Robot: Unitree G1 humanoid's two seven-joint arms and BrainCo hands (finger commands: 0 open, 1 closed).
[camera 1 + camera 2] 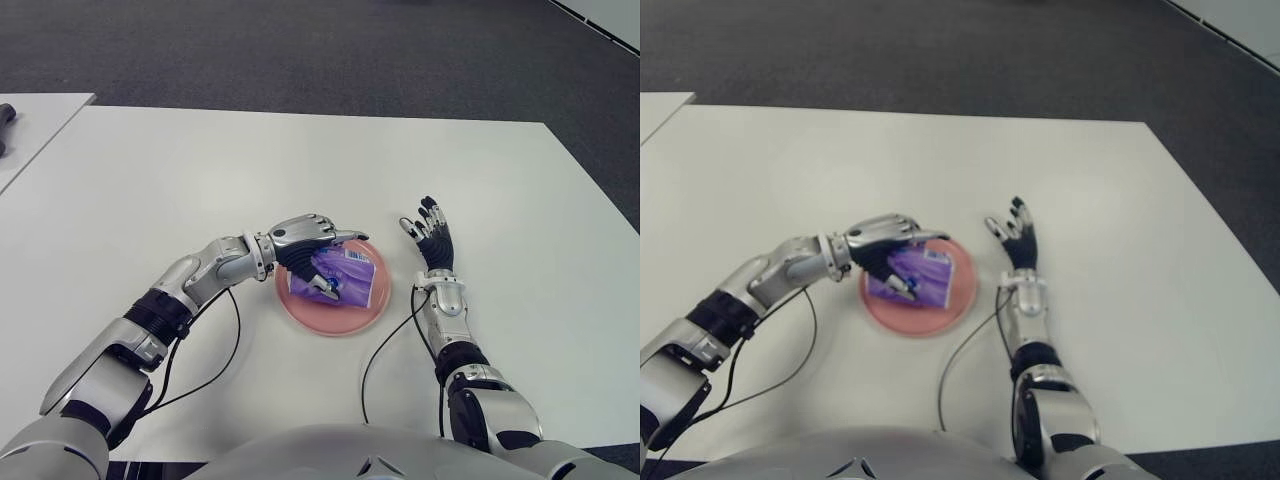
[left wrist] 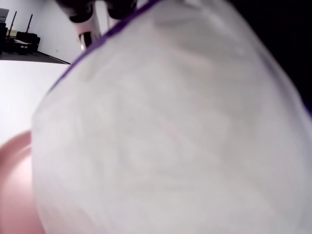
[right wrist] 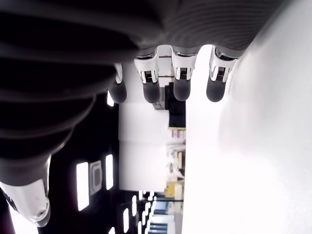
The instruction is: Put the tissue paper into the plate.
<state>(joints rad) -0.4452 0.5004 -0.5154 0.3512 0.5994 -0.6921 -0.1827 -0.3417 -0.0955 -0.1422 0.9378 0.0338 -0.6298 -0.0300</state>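
1. Reaching in from the robot's left, the left arm [image 1: 190,285] stretches across the white table [image 1: 150,180], with a black cable [image 1: 225,355] looping from its wrist back toward the body.

2. Its left hand [image 1: 312,250] is over the near-left part of the pink plate [image 1: 335,318], fingers [image 1: 310,228] curled over the top of the tissue paper pack [image 1: 345,278] and thumb tucked under against the pack's near face (though the hand is opening).

3. That purple pack, with a white label patch at its top corner, sits within the plate's rim; whether its underside touches the plate cannot be told from the head views.

4. Up close in the left wrist view, the pack's pale wrapper with a purple edge [image 2: 161,126] fills almost everything, with a sliver of pink plate [image 2: 12,180] at one side.

5. Just beside the plate on the right, the right hand [image 1: 430,232] is held palm sideways with fingers spread and holding nothing; its own wrist view shows straight fingertips [image 3: 181,87].

6. Another black cable [image 1: 385,350] curves from the right wrist toward the body.
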